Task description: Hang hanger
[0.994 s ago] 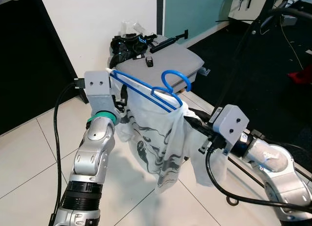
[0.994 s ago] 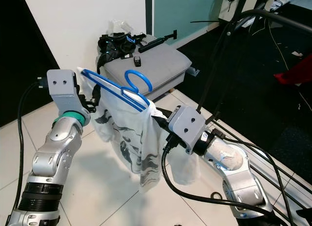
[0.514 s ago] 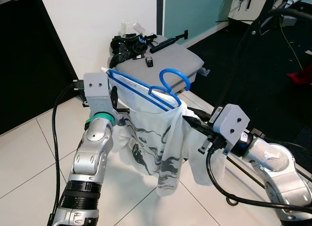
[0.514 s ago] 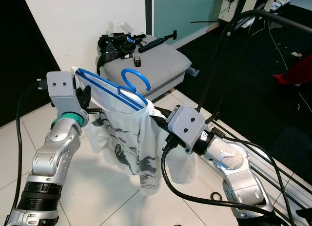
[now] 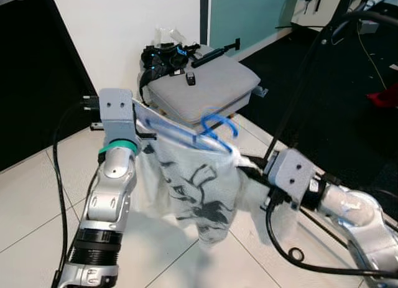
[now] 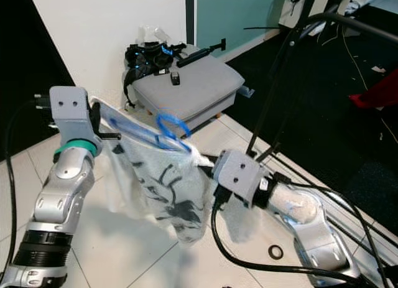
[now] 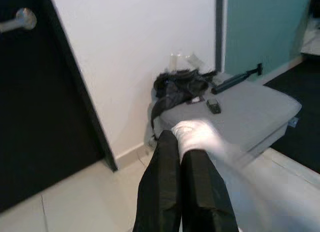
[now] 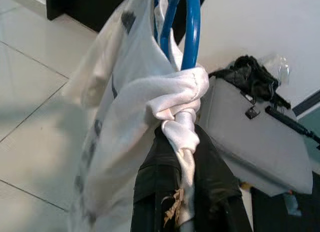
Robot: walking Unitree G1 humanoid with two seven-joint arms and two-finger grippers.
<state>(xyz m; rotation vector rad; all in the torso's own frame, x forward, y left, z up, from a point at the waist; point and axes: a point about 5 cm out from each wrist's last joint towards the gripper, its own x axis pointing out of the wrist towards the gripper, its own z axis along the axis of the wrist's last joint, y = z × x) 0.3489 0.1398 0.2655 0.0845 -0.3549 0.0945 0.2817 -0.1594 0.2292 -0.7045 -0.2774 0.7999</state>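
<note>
Blue hanger (image 5: 186,134): held in air between both arms, above tiled floor (image 5: 37,195), white printed shirt (image 5: 186,191) draped over it.
Left gripper (image 7: 181,142): fingers pressed together, pinching shirt's far end.
Right gripper (image 8: 182,157): clamped on bunched shirt at hanger's other end.
Grey cushion (image 5: 208,83): near wall, behind hanger; carries black cables (image 5: 163,58), small black device (image 5: 190,79).
</note>
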